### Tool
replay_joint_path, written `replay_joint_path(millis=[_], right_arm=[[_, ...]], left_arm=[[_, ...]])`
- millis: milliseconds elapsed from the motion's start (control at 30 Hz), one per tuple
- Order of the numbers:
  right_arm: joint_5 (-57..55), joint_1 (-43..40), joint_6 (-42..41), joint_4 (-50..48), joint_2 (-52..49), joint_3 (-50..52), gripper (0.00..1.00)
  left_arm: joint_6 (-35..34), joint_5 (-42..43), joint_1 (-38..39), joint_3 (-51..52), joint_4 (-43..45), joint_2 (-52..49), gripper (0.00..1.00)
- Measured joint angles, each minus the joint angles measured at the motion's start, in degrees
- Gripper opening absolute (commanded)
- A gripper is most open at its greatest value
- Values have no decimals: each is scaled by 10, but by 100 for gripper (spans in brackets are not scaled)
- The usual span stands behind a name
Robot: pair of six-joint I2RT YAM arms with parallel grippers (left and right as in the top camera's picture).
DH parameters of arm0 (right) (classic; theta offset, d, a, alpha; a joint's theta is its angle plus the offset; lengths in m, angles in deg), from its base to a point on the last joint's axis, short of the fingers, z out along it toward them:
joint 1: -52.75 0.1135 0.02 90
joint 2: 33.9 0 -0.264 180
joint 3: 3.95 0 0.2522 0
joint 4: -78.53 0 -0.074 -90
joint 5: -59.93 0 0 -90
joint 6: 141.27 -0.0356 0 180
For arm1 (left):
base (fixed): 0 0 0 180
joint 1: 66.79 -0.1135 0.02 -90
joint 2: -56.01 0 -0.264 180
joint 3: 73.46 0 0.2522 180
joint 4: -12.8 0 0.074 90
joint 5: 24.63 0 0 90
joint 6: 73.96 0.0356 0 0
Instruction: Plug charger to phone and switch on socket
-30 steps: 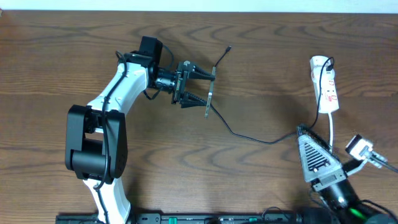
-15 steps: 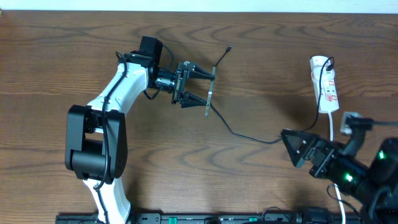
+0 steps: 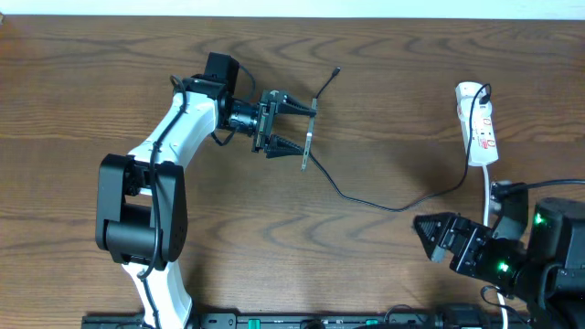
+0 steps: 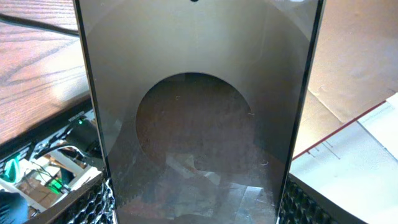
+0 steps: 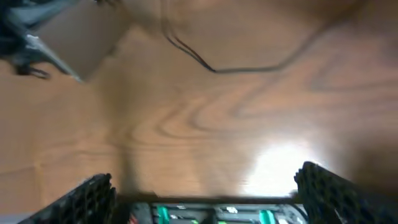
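Overhead view — the right gripper has pivoted left, fingers spread and empty, likely lining up on the thin black charger cable. Meanwhile the left gripper stays clamped on the flat dark smartphone, held on edge and unplugged — the narrow white power strip is untouched.

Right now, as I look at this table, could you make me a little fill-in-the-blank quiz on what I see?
1. The left gripper holds the ___ on its edge.
2. The charger trails off to the right, up to the white ___.
3. The right gripper is ___ and holds nothing.

Missing words: phone; socket; open.
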Motion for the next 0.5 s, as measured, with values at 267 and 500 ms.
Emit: replay_joint_path(millis=[267, 500], right_arm=[[-67, 9, 4, 90, -89, -93, 96], [-78, 25, 19, 121, -171, -204, 99]], left_arm=[[-3, 0, 0, 0, 0, 0, 71], [-4, 0, 0, 0, 0, 0, 71]])
